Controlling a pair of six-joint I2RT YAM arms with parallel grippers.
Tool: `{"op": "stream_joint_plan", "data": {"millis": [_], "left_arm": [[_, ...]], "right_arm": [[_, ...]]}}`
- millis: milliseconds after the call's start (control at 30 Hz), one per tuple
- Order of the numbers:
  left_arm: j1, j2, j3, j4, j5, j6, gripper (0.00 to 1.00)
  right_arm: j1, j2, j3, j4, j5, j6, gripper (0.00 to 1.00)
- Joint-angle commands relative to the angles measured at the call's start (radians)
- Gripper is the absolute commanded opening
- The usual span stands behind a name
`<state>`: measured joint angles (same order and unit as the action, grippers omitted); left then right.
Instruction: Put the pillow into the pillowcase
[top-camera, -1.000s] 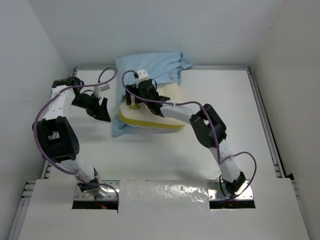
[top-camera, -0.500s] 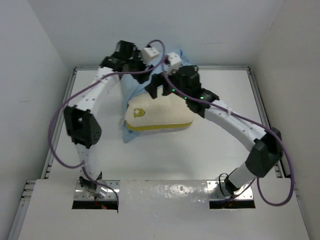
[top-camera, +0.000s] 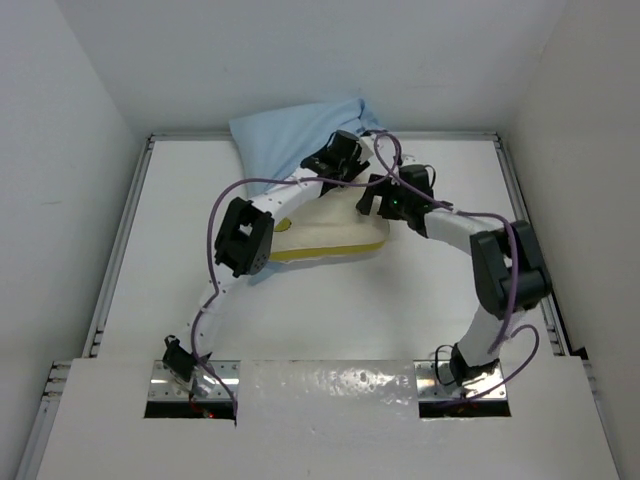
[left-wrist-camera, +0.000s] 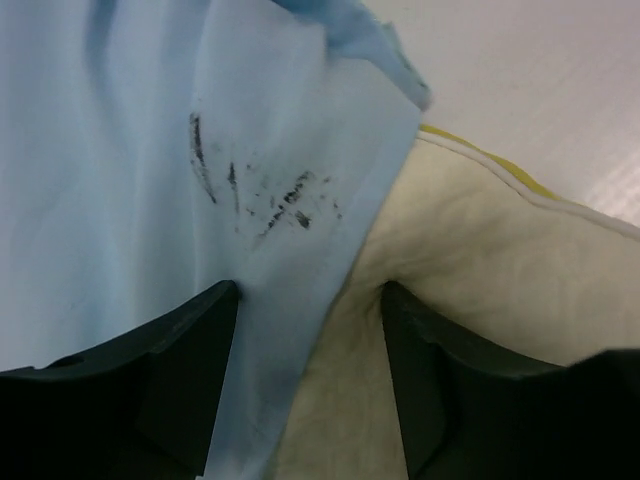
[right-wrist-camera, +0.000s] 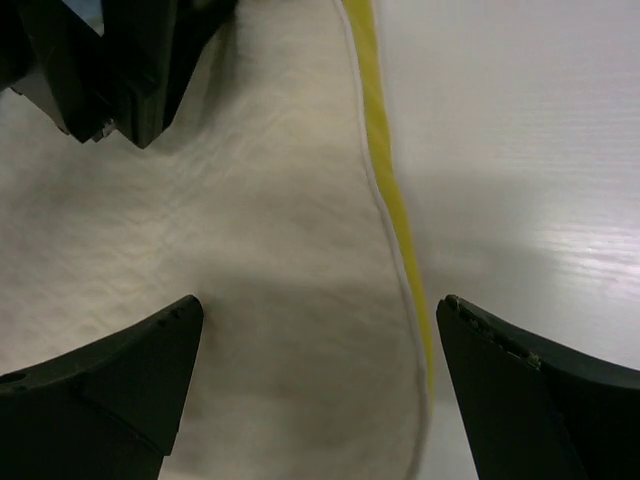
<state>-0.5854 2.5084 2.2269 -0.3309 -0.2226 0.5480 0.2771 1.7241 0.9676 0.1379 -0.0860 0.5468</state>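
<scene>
Left claw (left-wrist-camera: 308, 296) moved right, pillow (top-camera: 340, 232) emblem partly hidden

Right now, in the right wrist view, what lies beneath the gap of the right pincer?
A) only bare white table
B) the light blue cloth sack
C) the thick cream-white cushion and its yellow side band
C: the right pincer, open, frames the thick cream-white textured cushion, with its yellow side band running beside the white table.

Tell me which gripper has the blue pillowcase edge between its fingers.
The left gripper: open, it straddles the pillowcase edge lying on the pillow. The right gripper, wide open, has only bare pillow and its yellow band below.
</scene>
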Motion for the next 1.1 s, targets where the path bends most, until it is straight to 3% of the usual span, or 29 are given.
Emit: {"op": "stream_joint_plan", "data": {"millis": [0,33,133,200,267,300,333,367,400,500,533,633,833,933,1067], "left_arm": [[0.007,0.007,0.050,0.142,-0.259,0.036,0.53],[0.007,-0.002,0.022,0.157,-0.264,0.043,0.46],[0.007,-0.048,-0.093,0.228,-0.273,0.033,0.12],[0.009,-0.066,-0.107,0.222,-0.265,0.014,0.02],[0.009,-0.086,-0.092,0.182,-0.236,-0.002,0.00],[0.010,-0.094,-0.073,0.156,-0.212,-0.028,0.00],[0.013,-0.097,-0.009,0.077,-0.139,-0.046,0.00],[0.018,-0.103,0.025,0.031,-0.089,-0.066,0.00],[0.033,-0.109,0.057,-0.008,-0.025,-0.107,0.00],[0.076,-0.172,0.125,-0.135,0.350,-0.169,0.00],[0.085,-0.190,0.135,-0.186,0.535,-0.180,0.00],[0.081,-0.232,0.184,-0.342,0.751,-0.148,0.00],[0.052,-0.304,0.139,-0.661,0.948,0.052,0.00],[0.045,-0.338,0.151,-0.772,1.027,0.107,0.00],[0.019,-0.379,0.243,-0.970,1.186,0.248,0.00]], "right_arm": [[0.002,0.096,0.101,0.176,-0.069,0.065,0.99],[0.004,0.126,0.124,0.164,-0.019,0.088,0.99],[0.004,0.225,0.163,0.170,0.084,0.143,0.99],[0.004,0.291,0.186,0.178,0.083,0.156,0.99],[0.005,0.357,0.226,0.187,0.013,0.160,0.78],[0.004,0.374,0.239,0.192,-0.024,0.162,0.62],[0.007,0.390,0.258,0.212,-0.108,0.165,0.22],[0.008,0.400,0.264,0.222,-0.144,0.169,0.04],[0.010,0.408,0.269,0.230,-0.170,0.182,0.00],[0.031,0.305,0.229,0.255,-0.178,0.161,0.00],[0.059,0.251,0.153,0.287,-0.155,0.141,0.00],[0.152,0.033,0.025,0.395,-0.003,0.029,0.00],[0.274,-0.165,-0.106,0.710,0.152,-0.036,0.00],[0.277,-0.141,-0.108,0.721,0.199,-0.008,0.00],[0.283,-0.077,-0.151,0.873,0.326,0.100,0.00]]}}
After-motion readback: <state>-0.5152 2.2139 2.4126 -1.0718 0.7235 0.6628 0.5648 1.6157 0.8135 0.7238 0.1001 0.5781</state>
